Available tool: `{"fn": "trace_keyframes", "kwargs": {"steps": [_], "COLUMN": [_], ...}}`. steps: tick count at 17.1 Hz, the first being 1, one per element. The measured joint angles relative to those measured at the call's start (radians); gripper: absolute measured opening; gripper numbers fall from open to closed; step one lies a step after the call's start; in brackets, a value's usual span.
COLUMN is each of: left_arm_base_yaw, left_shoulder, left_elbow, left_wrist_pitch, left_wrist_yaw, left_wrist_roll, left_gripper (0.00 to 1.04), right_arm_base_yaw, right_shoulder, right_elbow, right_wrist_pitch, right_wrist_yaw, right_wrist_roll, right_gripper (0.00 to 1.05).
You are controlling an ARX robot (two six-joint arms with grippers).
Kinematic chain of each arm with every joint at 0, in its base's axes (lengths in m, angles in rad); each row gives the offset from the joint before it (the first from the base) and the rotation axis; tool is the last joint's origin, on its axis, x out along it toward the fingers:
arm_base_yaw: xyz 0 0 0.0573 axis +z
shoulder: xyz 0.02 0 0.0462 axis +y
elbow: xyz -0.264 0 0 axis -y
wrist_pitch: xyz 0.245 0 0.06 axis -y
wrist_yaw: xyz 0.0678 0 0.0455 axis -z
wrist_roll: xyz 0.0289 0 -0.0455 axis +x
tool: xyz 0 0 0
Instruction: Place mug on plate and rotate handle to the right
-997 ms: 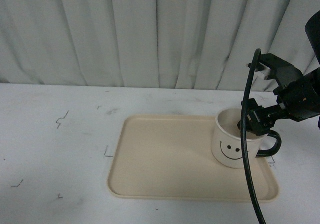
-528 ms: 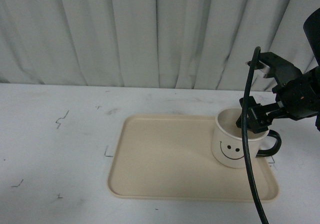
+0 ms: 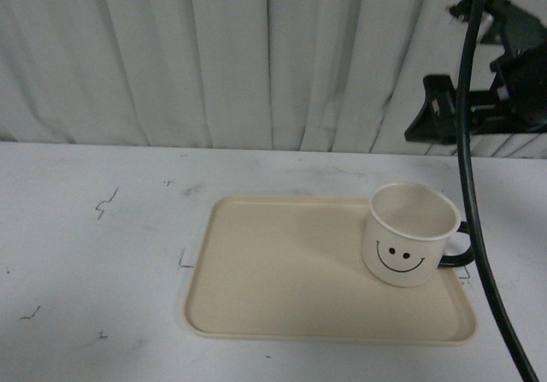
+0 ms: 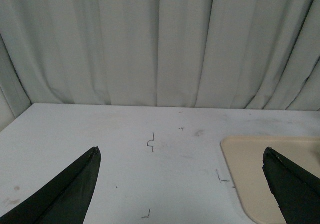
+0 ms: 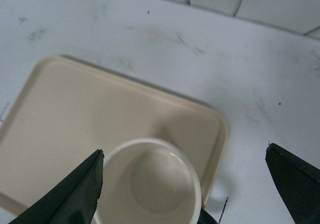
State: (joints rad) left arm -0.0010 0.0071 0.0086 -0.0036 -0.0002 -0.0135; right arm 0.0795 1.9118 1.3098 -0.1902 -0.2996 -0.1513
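White curtain behind, scuffed white counter point(image 3: 102, 254) below. Mug point(image 3: 408, 235) upright on plate point(image 3: 282, 271), right end, handle point(image 3: 461, 247) pointing right. Right claw point(image 3: 444, 113) above, empty, spread wide; left claw point(image 4: 180, 189) likewise agape. Probably rigid, light, glazed-slippery; best pinched at rim.

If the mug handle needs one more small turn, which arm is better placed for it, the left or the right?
The right. Its end effector is open directly above the mug on the plate, near the handle, which already points right. The left end effector is open over bare table, left of the plate.
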Motion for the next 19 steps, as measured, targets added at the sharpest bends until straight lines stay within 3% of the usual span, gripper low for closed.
{"fn": "trace_keyframes", "kwargs": {"steps": [7,8,9,10,12,13,17,18,19], "left_arm_base_yaw": [0.000,0.000,0.000,0.000,0.000,0.000,0.000,0.000,0.000], "left_shoulder": [0.000,0.000,0.000,0.000,0.000,0.000,0.000,0.000,0.000], "left_elbow": [0.000,0.000,0.000,0.000,0.000,0.000,0.000,0.000,0.000], "left_wrist_pitch": [0.000,0.000,0.000,0.000,0.000,0.000,0.000,0.000,0.000], "left_wrist_yaw": [0.000,0.000,0.000,0.000,0.000,0.000,0.000,0.000,0.000], "left_wrist_roll": [0.000,0.000,0.000,0.000,0.000,0.000,0.000,0.000,0.000], "left_gripper": [0.98,0.98,0.98,0.98,0.98,0.98,0.98,0.98,0.98], "right_arm_base_yaw": [-0.017,-0.030,-0.032,-0.032,-0.032,-0.018,0.041,0.041,-0.084], "right_shoulder": [-0.071,-0.122,-0.201,-0.296,-0.437,-0.631,-1.043,-1.282,-1.548], "right_elbow": [0.003,-0.050,-0.193,-0.349,-0.512,-0.645,-0.917,-1.040,-1.146], "right_wrist_pitch": [0.001,0.117,0.459,0.684,0.818,0.778,0.583,0.457,0.409], "right_wrist_yaw": [-0.019,-0.008,0.123,0.268,0.343,0.369,0.408,0.414,0.305], "right_wrist_roll": [0.024,0.023,0.051,0.091,0.115,0.130,0.134,0.138,0.140], "right_gripper": [0.98,0.98,0.90,0.77,0.63,0.46,0.12,0.02,0.02]}}
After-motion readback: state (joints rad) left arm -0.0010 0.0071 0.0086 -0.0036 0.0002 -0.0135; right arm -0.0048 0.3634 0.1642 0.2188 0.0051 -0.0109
